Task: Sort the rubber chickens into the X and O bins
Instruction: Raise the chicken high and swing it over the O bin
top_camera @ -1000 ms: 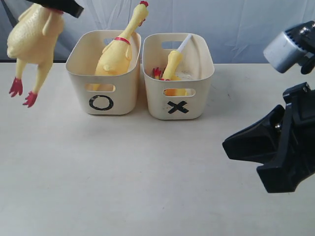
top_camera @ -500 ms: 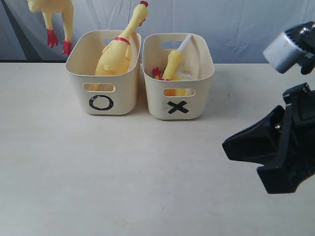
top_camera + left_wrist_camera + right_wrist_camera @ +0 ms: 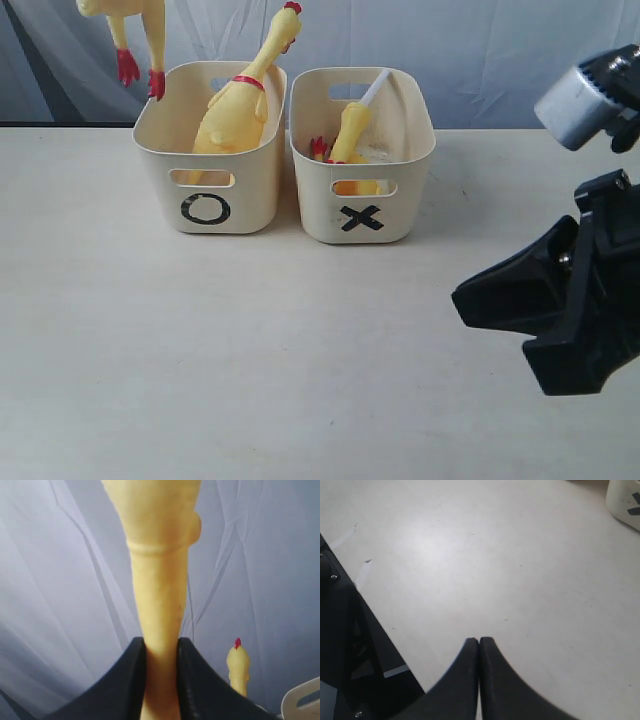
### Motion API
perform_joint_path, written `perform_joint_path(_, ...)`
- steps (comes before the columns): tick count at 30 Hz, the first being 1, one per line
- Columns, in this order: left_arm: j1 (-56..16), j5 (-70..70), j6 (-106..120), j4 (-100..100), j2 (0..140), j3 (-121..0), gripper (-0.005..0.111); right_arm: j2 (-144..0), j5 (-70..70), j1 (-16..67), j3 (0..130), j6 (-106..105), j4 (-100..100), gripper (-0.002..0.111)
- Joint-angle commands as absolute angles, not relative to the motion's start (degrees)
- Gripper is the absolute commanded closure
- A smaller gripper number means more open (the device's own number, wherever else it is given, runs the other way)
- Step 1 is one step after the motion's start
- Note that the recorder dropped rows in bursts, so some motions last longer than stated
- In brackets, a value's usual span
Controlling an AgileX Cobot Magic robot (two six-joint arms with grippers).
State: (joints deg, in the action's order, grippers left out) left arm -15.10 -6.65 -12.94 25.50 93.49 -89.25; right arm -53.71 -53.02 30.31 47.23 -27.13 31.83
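wrist: left fingers (image 3: pixel 127 680) clamp chicken (image 3: pixel 159 590) neck | exterior: we see only its legs (image 3: pixel 157 45) near O bin (image 3: pixel 160 140) rim | right fingers (image 3: pixel 470 680) pinched empty

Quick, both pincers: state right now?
Left pincer: closed on a rubber chicken, by its neck.
Right pincer: closed, holding nothing.
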Motion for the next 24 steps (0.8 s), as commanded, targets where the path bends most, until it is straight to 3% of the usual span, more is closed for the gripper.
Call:
perform_joint_path(1, -13.02, -2.14, -13.26, 22.48, 93.34, -89.65, 0.107, -53.45, -53.00, 30.04, 46.96, -27.32, 31.98, 0.108)
perform_joint_path(13, -5.23, 8.31, -14.13, 6.12, 95.39, -89.65, 0.107, -53.45, -53.00, 30.04, 46.96, -27.32, 31.98, 0.108)
perform_joint_path(21, -4.13, 13.82, -29.80, 13.93, 99.22, -89.65, 0.107, -53.45, -53.00, 30.04, 46.96, -27.32, 31.98, 0.108)
perform_joint_path(24, -3.36, 17.07, -41.12, 25.11, 100.45, -89.65, 0.107, -53.45, -53.00, 30.04, 46.96, -27.32, 31.98, 0.108)
